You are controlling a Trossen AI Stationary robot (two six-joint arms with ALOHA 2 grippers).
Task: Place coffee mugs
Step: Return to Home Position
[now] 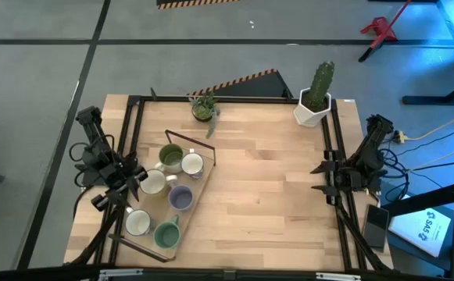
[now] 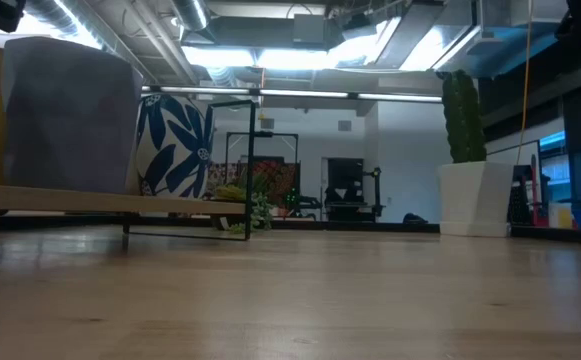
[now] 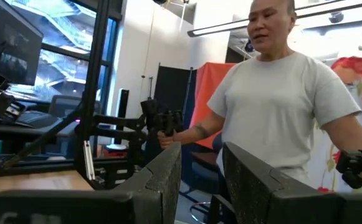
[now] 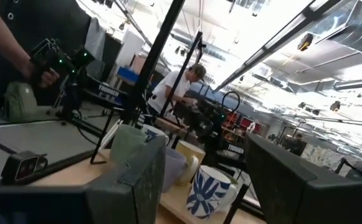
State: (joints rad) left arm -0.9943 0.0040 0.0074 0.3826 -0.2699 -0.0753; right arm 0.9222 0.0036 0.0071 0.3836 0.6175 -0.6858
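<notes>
Item: six coffee mugs (image 1: 180, 197), three white, two green, one lavender.
Location: all on the wooden tray (image 1: 198, 183), in the left half of the counter (image 1: 273, 179).
Tray long axis: slants from the counter's far middle toward its near left corner.
My left gripper (image 1: 135, 181): released, nothing between the fingers. It sits just beside the tray's left edge, level with the middle white mug (image 1: 153, 182).
My right gripper (image 1: 318, 178): released and empty, at the right edge, well apart from the tray.
Bearing: the mugs lie toward the counter's middle from my left gripper.
Nearer arm: left.
Judgement: placing looks complete. The left arm should draw outward, away from the tray, to avoid clipping that white mug.
Other stock: cactus pot (image 1: 312, 109) and potted plant (image 1: 204, 108) at the far edge.
</notes>
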